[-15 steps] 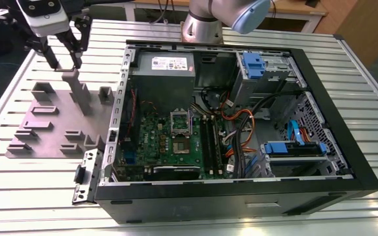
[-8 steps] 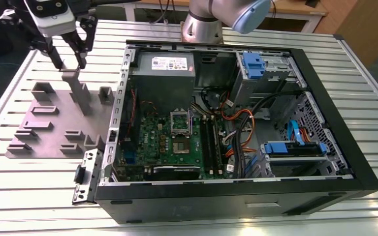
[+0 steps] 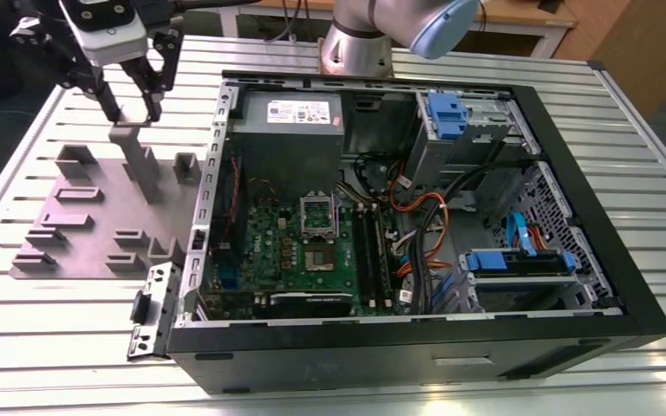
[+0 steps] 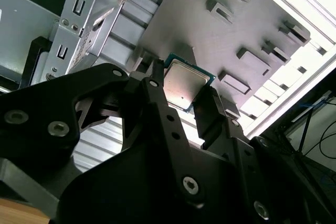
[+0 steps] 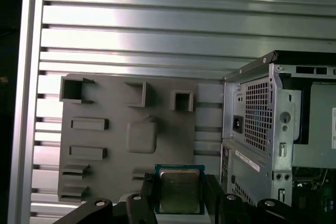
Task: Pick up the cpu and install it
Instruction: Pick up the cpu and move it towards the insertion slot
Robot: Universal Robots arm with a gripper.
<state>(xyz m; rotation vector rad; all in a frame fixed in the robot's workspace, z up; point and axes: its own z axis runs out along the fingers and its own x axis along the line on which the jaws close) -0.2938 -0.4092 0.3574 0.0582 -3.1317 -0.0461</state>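
Cpu gripped — claw clenched on it.
It is held over the tray, on the exterior view's left of the case.

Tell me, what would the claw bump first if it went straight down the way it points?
Most likely the gray plate beneath it, beside the computer case. The claw is shut on the chip, so the chip would touch first. The exact spot is unclear.
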